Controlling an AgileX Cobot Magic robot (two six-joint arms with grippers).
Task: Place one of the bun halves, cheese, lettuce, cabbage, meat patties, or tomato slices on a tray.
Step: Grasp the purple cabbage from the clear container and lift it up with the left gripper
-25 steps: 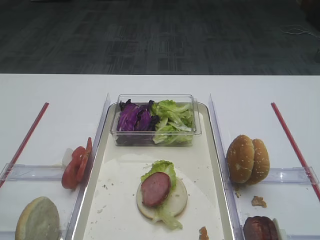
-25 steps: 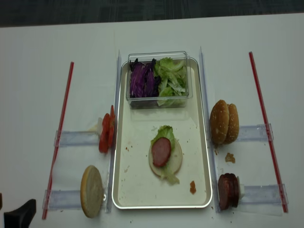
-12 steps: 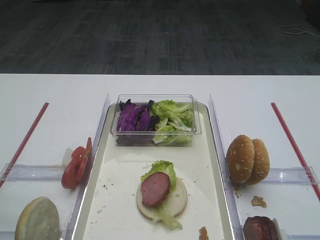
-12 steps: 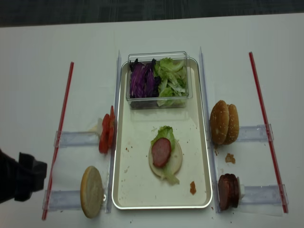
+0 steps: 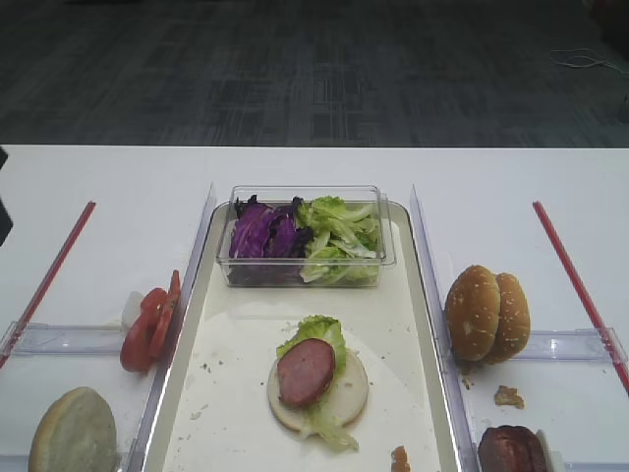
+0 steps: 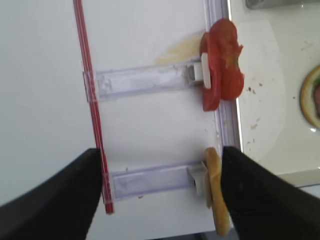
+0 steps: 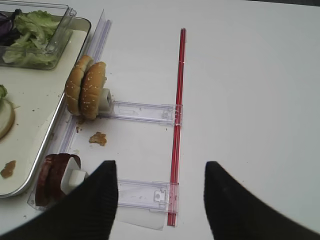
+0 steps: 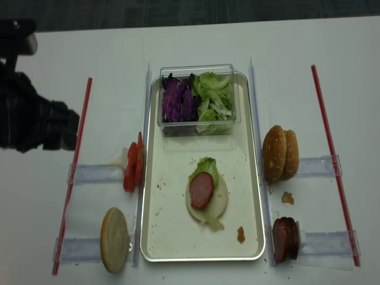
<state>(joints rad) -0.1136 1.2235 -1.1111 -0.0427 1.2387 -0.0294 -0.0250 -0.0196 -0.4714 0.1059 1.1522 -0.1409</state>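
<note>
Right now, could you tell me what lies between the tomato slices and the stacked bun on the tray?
In the realsense view, only the tray rim and bare, crumb-speckled floor separate the tomato slices from the stacked bun.

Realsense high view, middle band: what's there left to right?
Left arm → left red strip → tomato slices → tray with bun stack → bun halves → right red strip.
</note>
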